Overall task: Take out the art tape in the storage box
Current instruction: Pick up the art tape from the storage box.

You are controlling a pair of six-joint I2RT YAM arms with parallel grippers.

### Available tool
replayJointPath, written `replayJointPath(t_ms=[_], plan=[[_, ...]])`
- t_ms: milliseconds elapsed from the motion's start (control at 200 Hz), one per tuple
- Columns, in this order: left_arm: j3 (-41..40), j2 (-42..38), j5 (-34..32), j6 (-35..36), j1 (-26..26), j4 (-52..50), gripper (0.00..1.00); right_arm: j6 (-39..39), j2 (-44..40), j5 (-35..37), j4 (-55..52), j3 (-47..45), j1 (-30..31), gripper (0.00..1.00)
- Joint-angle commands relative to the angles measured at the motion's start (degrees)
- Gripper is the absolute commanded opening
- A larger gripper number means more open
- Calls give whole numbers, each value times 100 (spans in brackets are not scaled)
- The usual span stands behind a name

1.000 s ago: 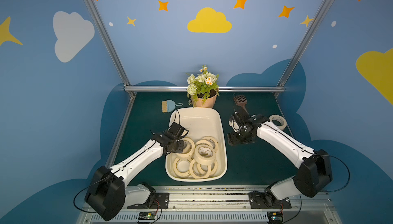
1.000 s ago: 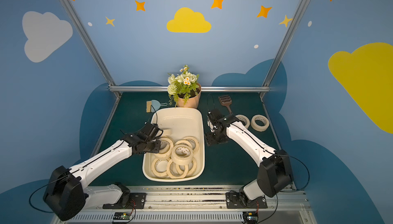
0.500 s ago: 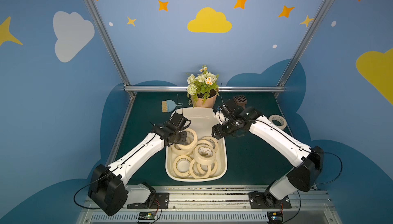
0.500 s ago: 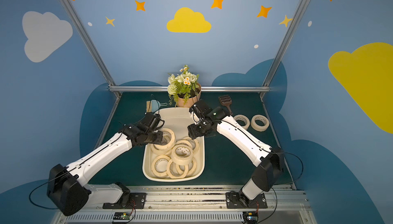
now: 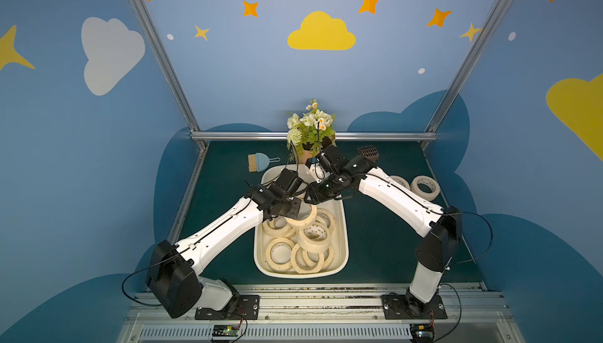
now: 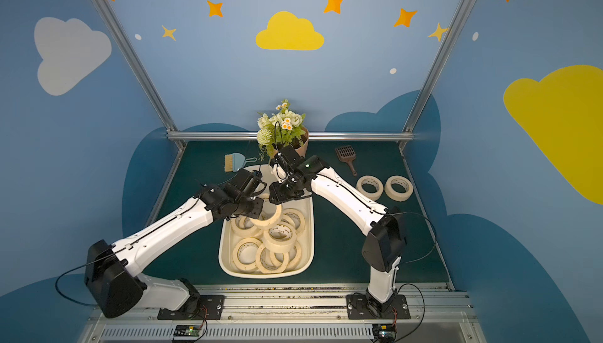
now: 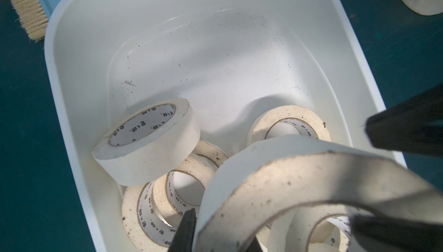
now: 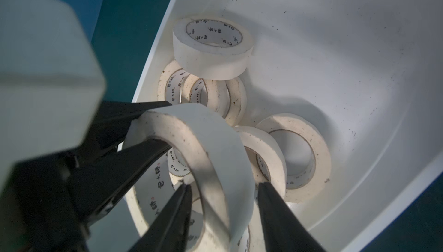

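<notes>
L end effector clamps art tape roll, R end effector astride, grip unclear

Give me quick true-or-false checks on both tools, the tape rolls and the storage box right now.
The left tool grips a lifted roll over the storage box. True.
The right tool hangs far from that roll. False: its fingers straddle the roll's wall.
Three rolls lie outside the box. False: two rolls lie on the mat there.
Several rolls lie inside the box. True.
</notes>
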Motion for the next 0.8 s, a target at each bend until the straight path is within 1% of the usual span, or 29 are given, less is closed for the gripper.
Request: replayJointPath(t_ms=[0,65,105,150,185,280,360,405,486,576,646,721,796], plan=[[227,-73,-35,8,-43,83,5,13,92,151,-179,163,35,26],[221,-103,-50,6,-52,122,9,4,111,232,-216,160,33,10],[200,-142,-28,11,-61,169,18,3,104,297,-244,163,29,0],[171,-192,7,26,-70,224,35,-7,70,408,-277,154,18,0],[132,-255,43,52,-87,283,45,-5,45,501,-326,158,4,0],[-33,-522,192,109,-123,516,65,-14,-56,704,-454,130,-84,0],[-255,-914,371,140,-118,805,91,-38,-198,821,-530,23,-215,0],[-412,-1192,440,154,-123,1009,99,-49,-316,874,-554,-73,-318,0],[-617,-1680,488,103,-109,1246,100,-76,-599,1012,-603,-271,-575,0],[-625,-1955,528,63,-88,1104,100,-172,-969,1347,-627,-539,-997,0],[-575,-1937,541,46,-87,912,100,-265,-1236,1582,-639,-755,-1414,0],[-606,-1785,599,-4,-87,832,98,-349,-1465,1574,-643,-976,-1985,0],[-649,-1492,793,-106,-96,880,95,-448,-1559,1572,-609,-1153,-2510,0]])
